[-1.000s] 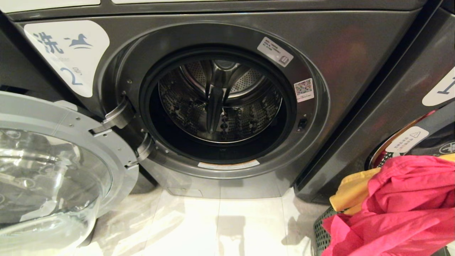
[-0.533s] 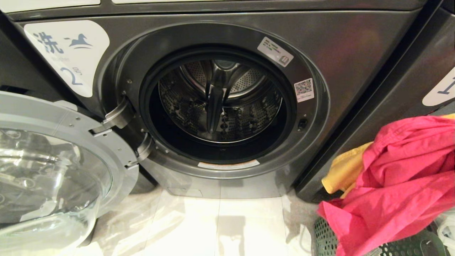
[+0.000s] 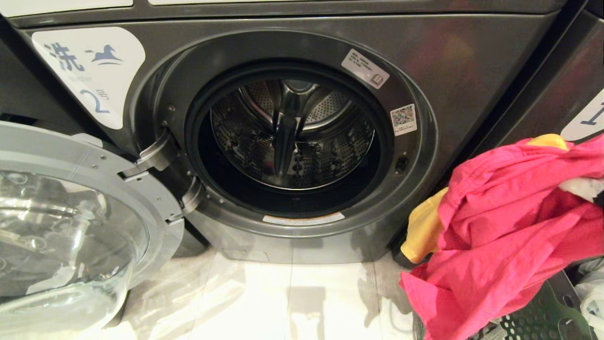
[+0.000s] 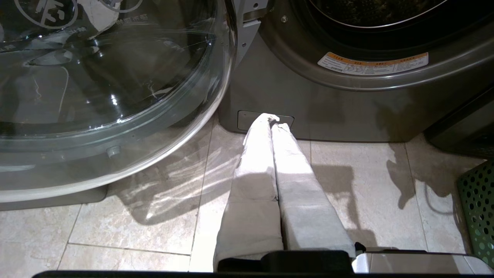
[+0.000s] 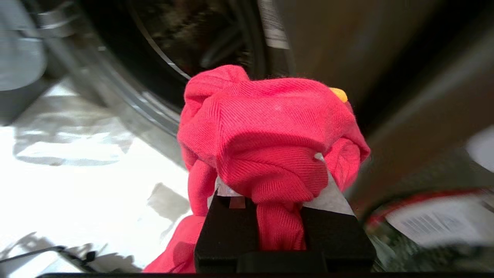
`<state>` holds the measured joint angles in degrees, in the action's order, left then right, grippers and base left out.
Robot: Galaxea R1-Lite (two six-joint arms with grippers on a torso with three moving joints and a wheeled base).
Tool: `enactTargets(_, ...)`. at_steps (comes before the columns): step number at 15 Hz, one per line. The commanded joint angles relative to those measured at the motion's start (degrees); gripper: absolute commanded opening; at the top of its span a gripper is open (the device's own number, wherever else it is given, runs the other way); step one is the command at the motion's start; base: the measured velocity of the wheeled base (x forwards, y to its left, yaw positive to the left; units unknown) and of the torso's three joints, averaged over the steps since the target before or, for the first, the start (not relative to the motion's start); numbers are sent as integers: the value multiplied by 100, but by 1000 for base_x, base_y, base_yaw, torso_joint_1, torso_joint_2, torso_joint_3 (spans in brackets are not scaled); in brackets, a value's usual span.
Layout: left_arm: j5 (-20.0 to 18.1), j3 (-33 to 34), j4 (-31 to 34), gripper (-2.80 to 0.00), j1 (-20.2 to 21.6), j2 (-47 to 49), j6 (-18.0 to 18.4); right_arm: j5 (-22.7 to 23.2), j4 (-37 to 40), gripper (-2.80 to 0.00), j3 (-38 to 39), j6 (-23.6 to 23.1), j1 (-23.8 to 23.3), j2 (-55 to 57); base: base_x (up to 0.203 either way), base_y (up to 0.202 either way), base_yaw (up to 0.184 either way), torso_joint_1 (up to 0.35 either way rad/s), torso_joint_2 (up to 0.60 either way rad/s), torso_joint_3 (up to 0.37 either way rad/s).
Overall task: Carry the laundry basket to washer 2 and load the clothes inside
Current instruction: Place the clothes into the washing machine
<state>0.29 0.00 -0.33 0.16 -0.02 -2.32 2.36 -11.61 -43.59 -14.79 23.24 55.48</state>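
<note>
The right gripper (image 5: 278,200) is clenched on the pink garment (image 3: 500,226), held above the basket (image 3: 542,321) beside washer 2 (image 3: 292,137), a yellow cloth (image 3: 422,231) hanging with it. The door (image 3: 71,226) stands wide, the drum empty, evidently for loading. The left gripper (image 4: 272,119) hangs closed and empty near the floor (image 4: 154,216).

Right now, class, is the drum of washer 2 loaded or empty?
Empty. Through the open door of washer 2, the drum shows only bare perforated metal; the pink garment is outside, beside the washer.
</note>
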Motion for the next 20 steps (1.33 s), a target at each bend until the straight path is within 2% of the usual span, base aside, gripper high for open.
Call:
enactTargets(1, 6, 0, -2, -280, 2, 2, -6, -125, -47, -280, -96, -18, 563, 440, 0, 0, 0, 0, 0, 0)
enactTargets(3, -1, 0, -2, -280, 2, 2, -6, -445, -267, -280, -219, -23, 1124, 907, 0, 0, 0, 0, 0, 0)
enactTargets(5, -3, 0, -2, -280, 2, 2, -6, -689, -656, -280, -451, -24, 1394, 1450, 0, 0, 0, 0, 0, 0)
enactTargets(9, 6, 0, -2, -280, 2, 2, -6, -805, -1140, -280, -1059, -10, 1502, 2237, 0, 0, 0, 0, 0, 0)
enactTargets(15, 6, 0, -2, -280, 2, 2, -6, -903, -1284, -280, -1550, 1, 1765, 3038, 0, 0, 0, 0, 0, 0)
enactTargets(20, 6, 0, -2, -280, 2, 2, -6, -1370, -2380, -280, -1821, -19, 1947, 4051, 0, 0, 0, 0, 0, 0)
